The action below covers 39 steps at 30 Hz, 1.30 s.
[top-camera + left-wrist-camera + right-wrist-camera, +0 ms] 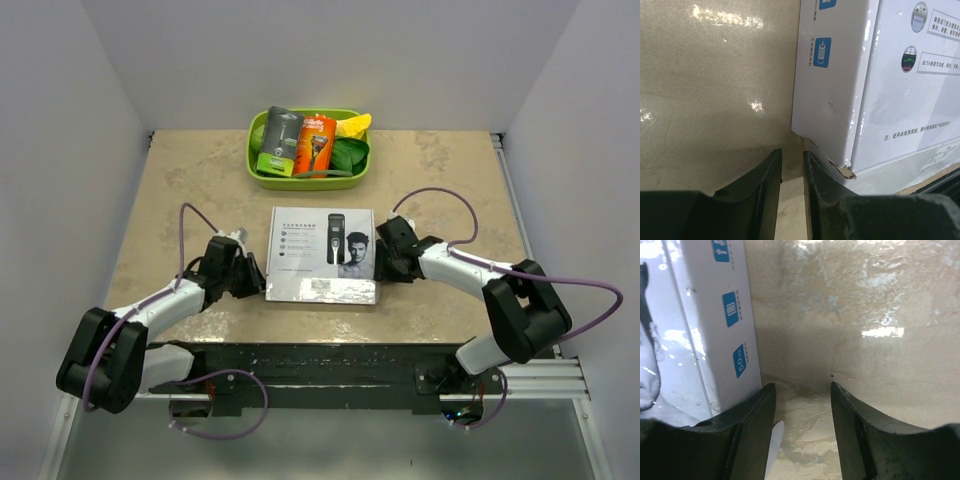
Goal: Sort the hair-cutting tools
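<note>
White clipper box [321, 255] — contents hidden — flanked by left gripper [792, 156], barely parted, right gripper [802, 390], wider.

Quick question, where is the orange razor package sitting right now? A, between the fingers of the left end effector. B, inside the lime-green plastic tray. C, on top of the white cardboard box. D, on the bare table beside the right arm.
B: the orange razor package stands inside the lime-green plastic tray, right next to the grey-and-green razor package.

The white box [705, 340] bears a blue "50" icon [740, 361].
</note>
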Available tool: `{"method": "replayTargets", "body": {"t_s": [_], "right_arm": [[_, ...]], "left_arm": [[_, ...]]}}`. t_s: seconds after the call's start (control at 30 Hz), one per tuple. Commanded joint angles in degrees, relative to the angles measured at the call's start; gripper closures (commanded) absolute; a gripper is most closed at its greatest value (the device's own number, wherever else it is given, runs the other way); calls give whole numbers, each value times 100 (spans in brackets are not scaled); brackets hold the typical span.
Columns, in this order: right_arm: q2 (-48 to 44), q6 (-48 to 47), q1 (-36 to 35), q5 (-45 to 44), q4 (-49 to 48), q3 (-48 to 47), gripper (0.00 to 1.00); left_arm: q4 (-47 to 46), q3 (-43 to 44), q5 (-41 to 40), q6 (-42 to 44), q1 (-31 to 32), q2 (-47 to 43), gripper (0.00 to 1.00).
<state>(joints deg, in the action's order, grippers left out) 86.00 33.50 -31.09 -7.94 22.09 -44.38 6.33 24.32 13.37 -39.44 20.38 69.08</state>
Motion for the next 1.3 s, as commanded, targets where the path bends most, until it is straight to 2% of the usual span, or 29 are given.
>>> {"method": "replayTargets", "body": {"t_s": [0.0,0.27,0.43,0.73,0.9,1.1,1.27], "right_arm": [[-39,675,-292,-189,261,-132,46],[-355,957,-82,-1007,314,-238,44],[-750,896,226,-1025,296,-176,44],[-927,676,613,-1007,279,-27,44],[-857,623,631,-604,51,219,44],[-804,403,631,300,-783,579,44],[-813,245,631,504,-820,606,45]], "left_arm": [[-949,223,940,-275,185,9,71],[-976,223,957,-257,185,71,71],[-1002,205,949,-248,185,106,71],[-1011,214,931,-213,185,176,72],[-1019,223,931,-196,185,229,72],[-967,275,922,-152,185,255,72],[-967,258,905,-143,185,255,72]]}}
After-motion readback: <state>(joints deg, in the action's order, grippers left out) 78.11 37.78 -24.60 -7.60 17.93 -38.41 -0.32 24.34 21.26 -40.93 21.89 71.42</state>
